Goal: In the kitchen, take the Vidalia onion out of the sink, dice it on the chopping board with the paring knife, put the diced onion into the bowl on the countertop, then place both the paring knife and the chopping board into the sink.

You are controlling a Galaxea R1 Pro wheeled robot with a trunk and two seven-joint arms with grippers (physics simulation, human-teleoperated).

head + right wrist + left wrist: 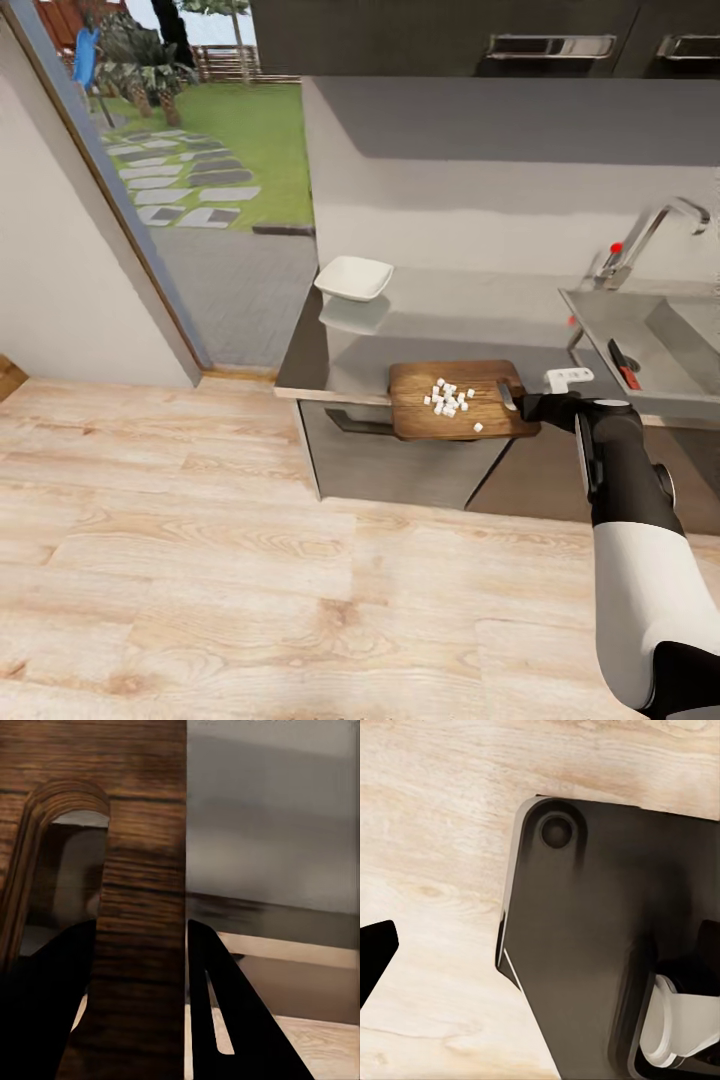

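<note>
Light wood floor (250, 560), white wall (60, 270), glass door (200, 150) onto garden.

We see the board (462, 401) held up over the countertop's front edge, its slotted end between our right fingers (225, 1020), white onion dice (447, 397) beyond them; knife (623, 364) in the sink (640, 340); bowl (354, 277) farthest.

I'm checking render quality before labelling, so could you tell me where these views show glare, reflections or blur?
Head view: the glossy countertop mirrors the white bowl just beneath it, and daylight comes through the doorway; focus is sharp. Right wrist view: the chopping board sits so close that its grain looks soft, between dark silhouetted jaws. Left wrist view: evenly lit wooden floor, no glare.
</note>
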